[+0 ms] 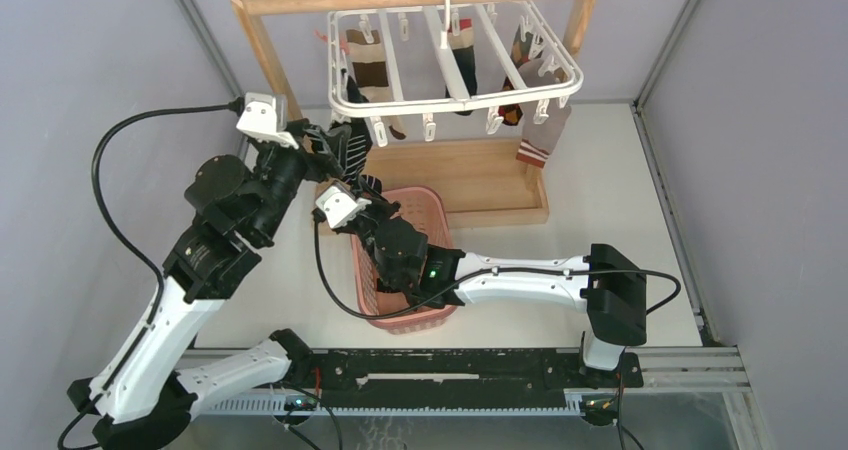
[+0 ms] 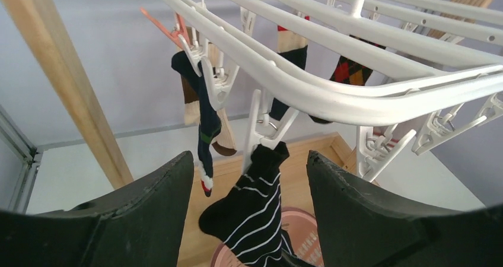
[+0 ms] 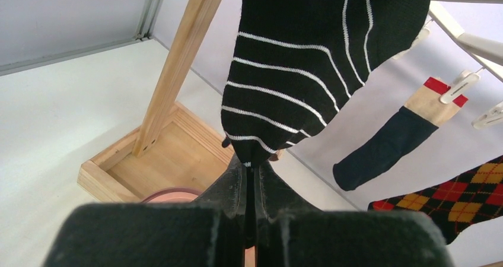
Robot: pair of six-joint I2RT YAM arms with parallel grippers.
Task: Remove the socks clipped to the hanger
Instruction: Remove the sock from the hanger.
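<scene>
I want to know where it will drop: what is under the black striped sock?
The right gripper pinches the striped sock at its lower tip; below sits the pink basket. The right arm covers much of the basket's inside.

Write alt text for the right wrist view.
The right end effector, shut, pinches the bottom tip of a hanging black white-striped sock. Behind it are the post and base of a wooden rack. At right hang a clipped dark sock and a red-yellow argyle sock.

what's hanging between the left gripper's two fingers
The black white-striped sock, clipped to the hanger, hangs inside the open left gripper; the left wrist view shows it.
</scene>
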